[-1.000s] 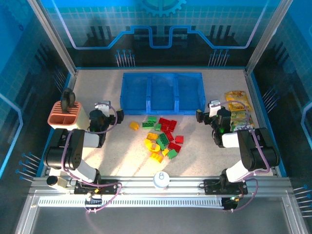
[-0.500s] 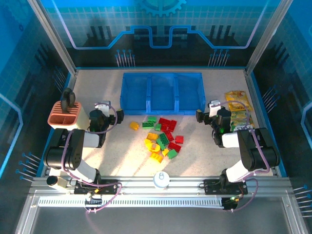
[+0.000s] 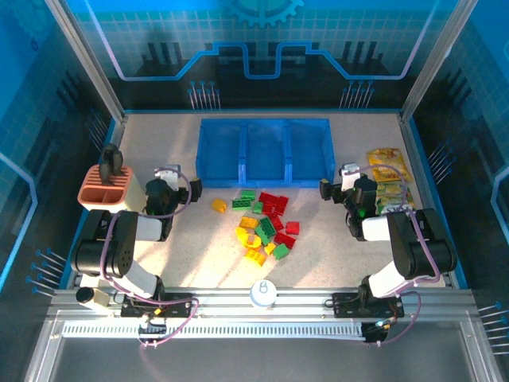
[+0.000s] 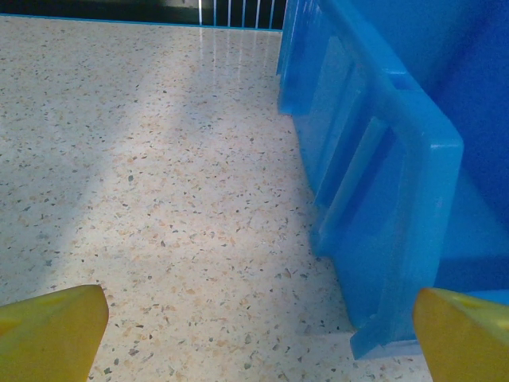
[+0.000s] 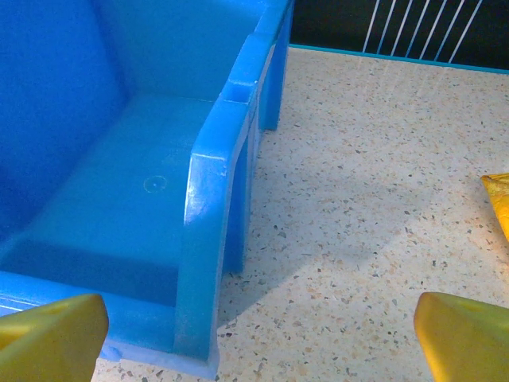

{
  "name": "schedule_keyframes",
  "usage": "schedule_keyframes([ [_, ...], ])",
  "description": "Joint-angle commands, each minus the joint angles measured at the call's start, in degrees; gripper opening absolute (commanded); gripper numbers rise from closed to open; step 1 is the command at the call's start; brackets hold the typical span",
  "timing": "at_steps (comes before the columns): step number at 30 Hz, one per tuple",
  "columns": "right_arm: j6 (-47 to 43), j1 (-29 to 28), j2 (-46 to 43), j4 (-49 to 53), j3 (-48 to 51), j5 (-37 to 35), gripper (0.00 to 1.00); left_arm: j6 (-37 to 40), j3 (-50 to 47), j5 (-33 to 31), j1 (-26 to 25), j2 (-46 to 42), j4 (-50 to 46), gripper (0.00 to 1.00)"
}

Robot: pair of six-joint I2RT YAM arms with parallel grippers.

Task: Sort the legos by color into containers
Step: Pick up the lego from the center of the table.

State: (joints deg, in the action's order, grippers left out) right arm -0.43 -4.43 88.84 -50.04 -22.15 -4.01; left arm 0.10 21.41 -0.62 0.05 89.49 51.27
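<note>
While both arms rest folded low at the near edge of the table [image 3: 155, 139], the legos [image 3: 266, 225] lie in a loose heap of red, green and yellow bricks on the speckled surface, just near of the blue tray of three containers [image 3: 266, 180] and all outside it. One yellow brick [image 3: 219, 205] sits apart, left of the heap. The left gripper [image 3: 193, 189] points at the tray's near left corner, jaws spread wide and grasping nothing. The right gripper [image 3: 324, 189] faces the near right corner, likewise released. A salmon holder [image 3: 103, 189] stands at the left, and snack packets [image 3: 387, 179] lie at the right.
</note>
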Motion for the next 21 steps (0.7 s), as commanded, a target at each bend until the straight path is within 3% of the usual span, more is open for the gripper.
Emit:
schedule_keyframes([
  [1,-0.1,0.7,-0.6,-0.1,-1.0,0.4,1.00,0.0,1.0,-0.2,0.4,-0.9,0.4,0.99],
  [12,0.1,0.8,-0.7,-0.4,-0.9,-0.2,1.00,0.0,1.2,-0.2,0.5,-0.8,-0.1,0.99],
  [14,1.5,0.8,-1.9,0.0,-0.7,-3.7,1.00,0.3,0.4,-3.0,-0.3,-1.0,1.4,0.99],
  [16,1.0,0.4,-7.0,5.8,-1.6,-4.5,1.00,1.5,-1.7,-9.7,-3.0,-3.3,4.1,0.99],
  [18,-0.7,-1.1,-11.7,13.2,-3.8,-5.1,1.00,3.5,-1.5,-10.1,-4.8,-9.0,-1.6,0.99],
  [20,1.0,-1.8,-16.2,19.3,-7.1,-5.3,1.00,2.3,3.1,-11.7,-6.9,-18.1,-18.5,0.99],
  [21,5.0,-1.8,-18.1,23.4,-9.3,-6.8,1.00,-2.7,7.3,-14.0,-7.0,-21.9,-29.2,0.99],
])
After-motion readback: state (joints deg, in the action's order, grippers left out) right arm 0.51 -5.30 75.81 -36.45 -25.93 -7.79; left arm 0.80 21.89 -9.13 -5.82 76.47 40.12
